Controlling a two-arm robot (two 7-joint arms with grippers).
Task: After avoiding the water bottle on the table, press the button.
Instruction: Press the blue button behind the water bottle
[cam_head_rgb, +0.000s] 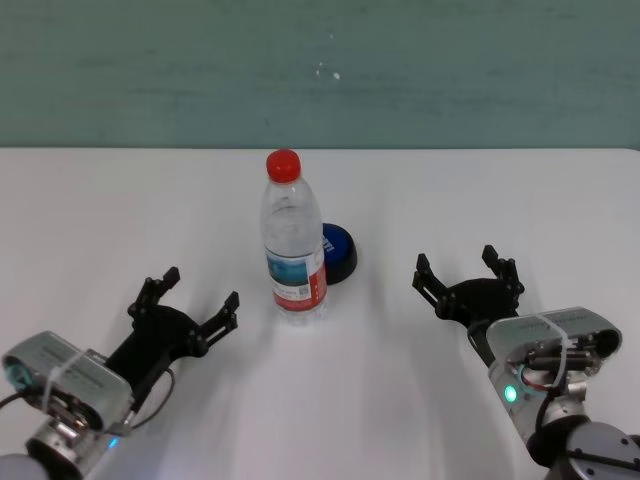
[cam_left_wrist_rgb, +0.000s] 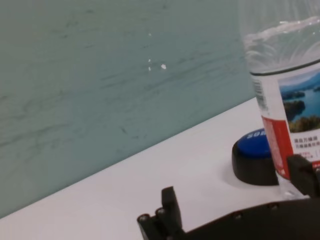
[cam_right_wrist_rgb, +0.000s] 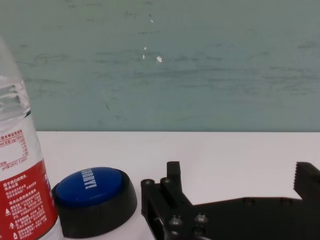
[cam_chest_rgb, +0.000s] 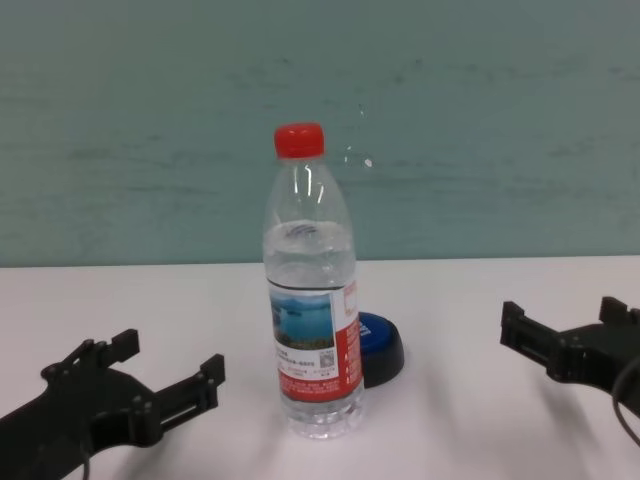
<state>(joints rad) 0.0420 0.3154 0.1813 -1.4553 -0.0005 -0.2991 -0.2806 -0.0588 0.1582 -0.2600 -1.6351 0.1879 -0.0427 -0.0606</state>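
A clear water bottle (cam_head_rgb: 293, 243) with a red cap stands upright mid-table, also in the chest view (cam_chest_rgb: 310, 300). Right behind it, partly hidden, sits the blue dome button (cam_head_rgb: 338, 250) on its black base; the right wrist view shows the button (cam_right_wrist_rgb: 92, 192) beside the bottle (cam_right_wrist_rgb: 22, 190). My left gripper (cam_head_rgb: 197, 293) hovers open above the table (cam_head_rgb: 420, 190), left of the bottle. My right gripper (cam_head_rgb: 460, 268) is open too, to the right of the button and a little nearer to me. Neither gripper touches anything.
A teal wall (cam_head_rgb: 320, 70) runs along the far edge of the white table. In the left wrist view the bottle (cam_left_wrist_rgb: 290, 90) and button (cam_left_wrist_rgb: 255, 155) stand close ahead of the left fingers (cam_left_wrist_rgb: 170, 210).
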